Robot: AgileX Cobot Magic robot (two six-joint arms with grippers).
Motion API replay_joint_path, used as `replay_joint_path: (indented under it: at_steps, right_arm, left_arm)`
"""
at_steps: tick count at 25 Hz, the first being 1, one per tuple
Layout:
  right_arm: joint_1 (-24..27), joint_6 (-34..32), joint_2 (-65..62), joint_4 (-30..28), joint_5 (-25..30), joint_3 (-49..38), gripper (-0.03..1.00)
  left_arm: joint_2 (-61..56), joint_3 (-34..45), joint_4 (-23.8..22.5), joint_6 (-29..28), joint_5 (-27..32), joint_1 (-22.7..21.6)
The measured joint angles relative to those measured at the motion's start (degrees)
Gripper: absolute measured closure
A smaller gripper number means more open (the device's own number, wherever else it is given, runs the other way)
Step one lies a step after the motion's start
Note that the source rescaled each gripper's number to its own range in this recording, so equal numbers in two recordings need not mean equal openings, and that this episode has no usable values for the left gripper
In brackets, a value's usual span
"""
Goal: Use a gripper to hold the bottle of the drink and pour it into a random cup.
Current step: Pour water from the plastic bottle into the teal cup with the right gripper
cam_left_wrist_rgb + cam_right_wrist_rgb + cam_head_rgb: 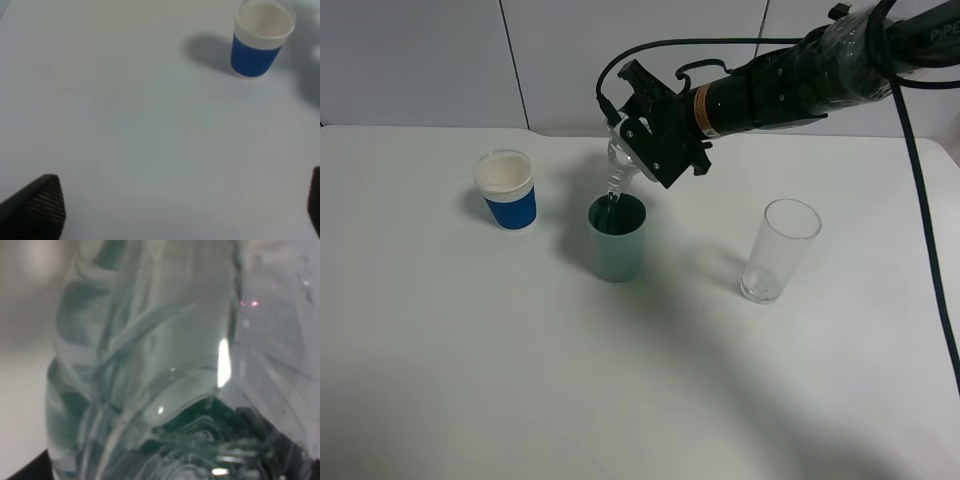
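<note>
In the exterior high view my right gripper (645,140) is shut on the bottle of the drink (618,165). It holds the bottle tilted, neck down, right over the mouth of the teal-green cup (617,238), and a thin stream runs into the cup. Up close, the clear bottle (150,365) fills the right wrist view, with the teal-green cup seen through it low in the picture. The left gripper (182,200) hovers over bare table with its fingers (40,202) far apart and nothing between them. The left arm does not show in the exterior high view.
A white cup with a blue sleeve (506,190) stands left of the teal cup and also shows as the white cup (261,40) in the left wrist view. A tall clear glass (778,250) stands to the right. Everything rests on a white table (620,400).
</note>
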State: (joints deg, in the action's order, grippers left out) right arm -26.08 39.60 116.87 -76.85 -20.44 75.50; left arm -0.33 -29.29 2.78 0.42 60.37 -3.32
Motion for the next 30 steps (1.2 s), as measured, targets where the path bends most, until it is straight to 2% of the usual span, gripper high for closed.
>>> replay_joint_path:
  at_steps: [30]
  right_arm:
    - [-1.25, 2.35, -2.02, 0.25, 1.60, 0.00, 0.97]
  left_arm:
    - [0.00, 0.00, 0.00, 0.00, 0.00, 0.00]
